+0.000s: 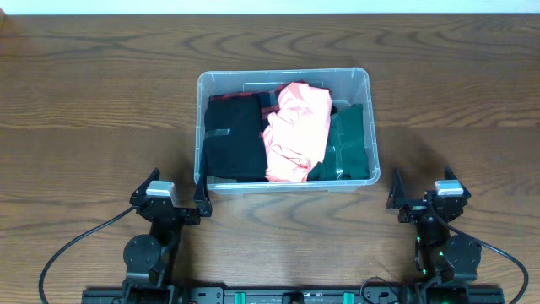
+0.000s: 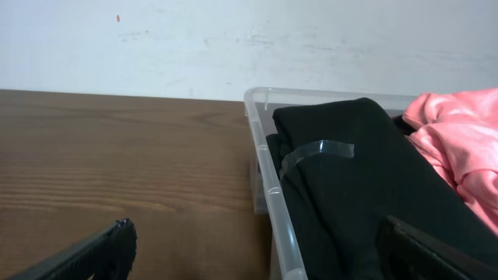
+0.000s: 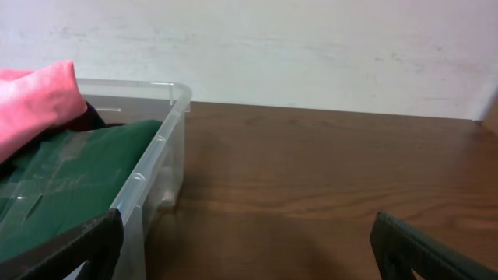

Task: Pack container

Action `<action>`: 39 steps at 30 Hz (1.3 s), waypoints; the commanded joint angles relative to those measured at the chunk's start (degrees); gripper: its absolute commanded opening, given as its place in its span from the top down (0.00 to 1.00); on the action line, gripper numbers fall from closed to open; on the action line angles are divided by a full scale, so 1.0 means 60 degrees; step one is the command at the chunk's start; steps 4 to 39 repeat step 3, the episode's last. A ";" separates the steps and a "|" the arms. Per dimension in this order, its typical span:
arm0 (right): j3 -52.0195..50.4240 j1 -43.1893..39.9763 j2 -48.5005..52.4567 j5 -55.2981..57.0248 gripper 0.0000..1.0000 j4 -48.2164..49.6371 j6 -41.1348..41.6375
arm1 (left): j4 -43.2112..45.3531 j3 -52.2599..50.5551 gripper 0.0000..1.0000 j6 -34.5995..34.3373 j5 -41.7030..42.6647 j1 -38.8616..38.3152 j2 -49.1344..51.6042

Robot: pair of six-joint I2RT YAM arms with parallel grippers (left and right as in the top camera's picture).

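The clear plastic container stands mid-table. It holds a black garment on the left, a pink garment in the middle and a dark green garment on the right. My left gripper is open and empty at the container's near left corner; its view shows the rim, the black garment and the pink garment. My right gripper is open and empty, right of the near right corner; its view shows the container wall, green garment and pink garment.
The wooden table runs all round the container. A pale wall stands behind the table's far edge. Black cables trail from both grippers toward the near edge.
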 commanded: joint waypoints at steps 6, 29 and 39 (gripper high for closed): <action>-0.0029 0.0080 -0.0051 0.0073 0.01 -0.0022 0.0029 | -0.0386 -0.0146 0.02 0.0124 -0.0073 -0.0029 -0.0058; -0.0029 0.0080 -0.0051 0.0073 0.01 -0.0022 0.0029 | -0.0386 -0.0146 0.02 0.0124 -0.0073 -0.0029 -0.0058; -0.0029 0.0080 -0.0051 0.0073 0.01 -0.0022 0.0029 | -0.0386 -0.0146 0.02 0.0124 -0.0073 -0.0029 -0.0058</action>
